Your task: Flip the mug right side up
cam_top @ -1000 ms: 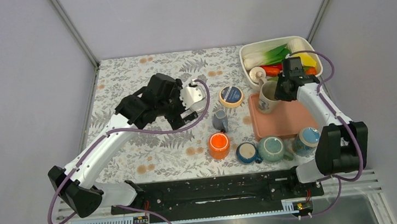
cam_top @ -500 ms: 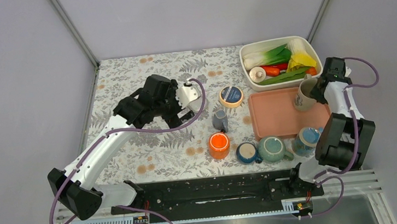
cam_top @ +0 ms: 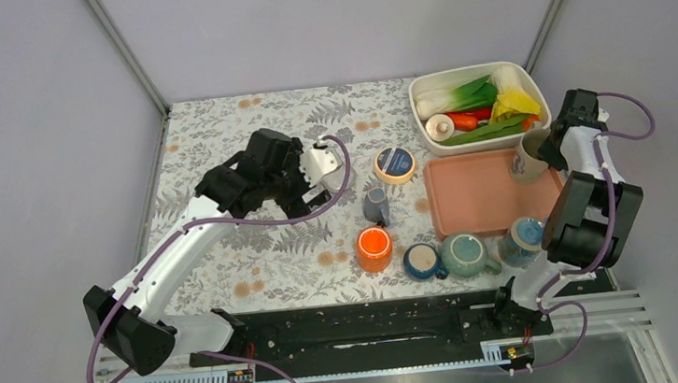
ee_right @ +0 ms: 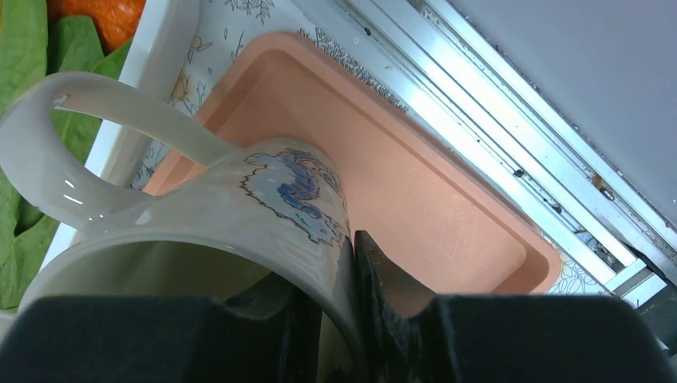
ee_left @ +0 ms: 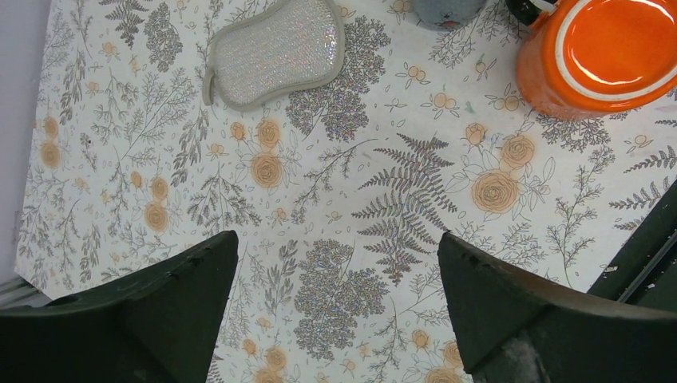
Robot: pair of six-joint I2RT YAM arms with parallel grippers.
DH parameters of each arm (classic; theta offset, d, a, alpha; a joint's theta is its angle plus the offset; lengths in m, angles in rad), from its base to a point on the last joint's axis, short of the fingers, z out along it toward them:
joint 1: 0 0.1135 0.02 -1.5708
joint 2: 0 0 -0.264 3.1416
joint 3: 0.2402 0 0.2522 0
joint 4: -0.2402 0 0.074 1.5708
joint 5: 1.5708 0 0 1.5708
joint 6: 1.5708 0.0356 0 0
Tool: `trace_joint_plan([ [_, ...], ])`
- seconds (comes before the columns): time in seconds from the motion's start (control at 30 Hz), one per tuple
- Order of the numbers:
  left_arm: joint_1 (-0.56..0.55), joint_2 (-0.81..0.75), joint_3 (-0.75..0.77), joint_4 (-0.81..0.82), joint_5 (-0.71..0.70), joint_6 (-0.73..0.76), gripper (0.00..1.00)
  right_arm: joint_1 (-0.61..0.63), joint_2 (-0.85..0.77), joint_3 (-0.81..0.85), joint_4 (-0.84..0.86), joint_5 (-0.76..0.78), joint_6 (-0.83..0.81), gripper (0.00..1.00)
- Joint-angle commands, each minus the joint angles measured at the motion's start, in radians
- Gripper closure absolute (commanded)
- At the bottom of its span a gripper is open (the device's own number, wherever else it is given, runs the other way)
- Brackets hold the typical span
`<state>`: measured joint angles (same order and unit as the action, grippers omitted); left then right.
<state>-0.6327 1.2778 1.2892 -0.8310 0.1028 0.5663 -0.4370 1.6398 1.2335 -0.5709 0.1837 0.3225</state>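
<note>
One mug (cam_top: 527, 155), pinched at its wall by the right gripper (ee_right: 351, 275), has been carried to the upper-right corner of the tray (cam_top: 479, 204), upright; letting go remains. Left gripper (ee_left: 335, 299) is held wide.

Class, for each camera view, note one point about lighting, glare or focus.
Top external: even light, everything sharp. Left wrist: tablecloth crisp, left gripper nearly black, orange mug glossy. Right wrist: white mug shows small glare spots on its handle; right gripper dark and featureless.
</note>
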Motion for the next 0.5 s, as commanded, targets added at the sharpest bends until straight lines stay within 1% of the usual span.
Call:
trace_joint_plan([
  [0.0,0.007,0.001,0.024,0.04,0.025,-0.01,0.01,-0.018,0.022,0.078,0.076,0.031,0.005,1.0],
  [0.17,0.011,0.003,0.024,0.041,0.019,-0.004,0.01,-0.03,0.028,0.07,0.077,0.017,-0.007,0.99],
  [0.2,0.012,0.004,0.024,0.04,0.02,-0.004,0.01,-0.031,0.026,0.07,0.074,0.012,-0.012,0.9],
  [0.23,0.012,0.006,0.023,0.04,0.02,-0.004,0.01,-0.031,0.022,0.069,0.073,0.009,-0.016,0.76],
  [0.3,0.012,0.007,0.025,0.04,0.027,-0.004,0.01,-0.031,0.005,0.068,0.068,0.006,-0.022,0.56],
  [0.37,0.011,0.008,0.025,0.041,0.034,-0.005,0.01,-0.031,-0.017,0.064,0.068,0.008,-0.027,0.44],
  [0.47,0.012,0.01,0.025,0.04,0.045,-0.005,0.01,-0.031,-0.056,0.062,0.062,0.01,-0.037,0.3],
])
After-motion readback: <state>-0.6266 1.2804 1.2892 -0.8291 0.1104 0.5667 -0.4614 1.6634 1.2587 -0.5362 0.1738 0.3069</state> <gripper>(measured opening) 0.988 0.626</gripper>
